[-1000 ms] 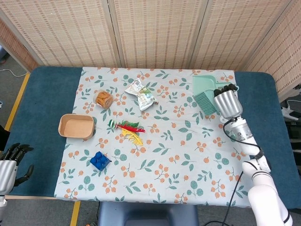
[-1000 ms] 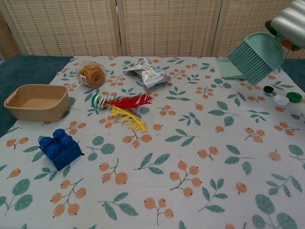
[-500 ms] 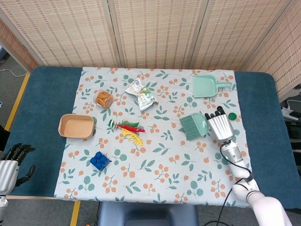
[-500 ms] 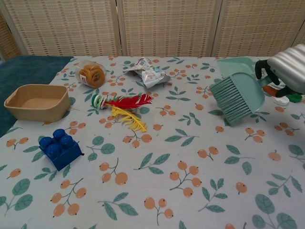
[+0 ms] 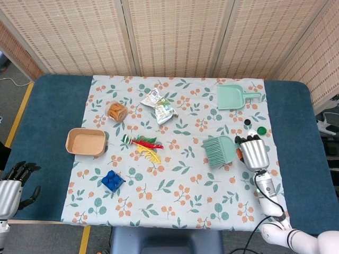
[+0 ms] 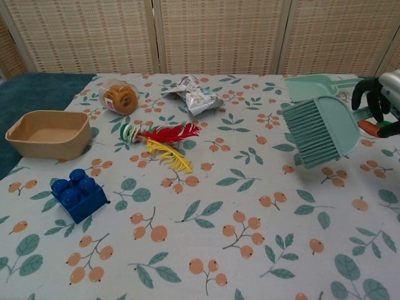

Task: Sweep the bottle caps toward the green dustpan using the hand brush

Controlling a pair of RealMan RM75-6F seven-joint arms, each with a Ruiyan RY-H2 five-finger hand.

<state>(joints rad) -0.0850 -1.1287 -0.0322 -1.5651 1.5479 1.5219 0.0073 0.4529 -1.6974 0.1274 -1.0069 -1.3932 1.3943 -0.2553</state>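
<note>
The right robot hand (image 5: 254,152) is gripping the handle of the green hand brush (image 5: 220,150), with its fingers closed around it. In the chest view this robot hand (image 6: 381,103) is showing at the right edge, and the brush (image 6: 322,130) is hanging a little above the tabletop (image 5: 47,111) with its bristles pointing to the left and slightly down. The green dustpan (image 5: 233,97) is lying flat near the far right corner of the flowered cloth (image 5: 185,185), well beyond the brush, with its handle pointing to the right.

The bottle caps are sitting between the dustpan and the right robot hand: a black cap (image 5: 247,122), a white cap (image 5: 253,132) and a green cap (image 5: 261,130) are visible in the head view. In the chest view they are hidden by the brush and the robot hand.

The left robot hand (image 5: 13,185) is resting at the near left edge, off the cloth, holding nothing, with its fingers apart.

On the left half of the cloth a tan tray (image 5: 86,142), a blue block (image 5: 113,180), red and yellow feathers (image 5: 148,147), a bag of round snacks (image 5: 116,111) and a crumpled wrapper (image 5: 159,106) are lying well apart from the brush.
</note>
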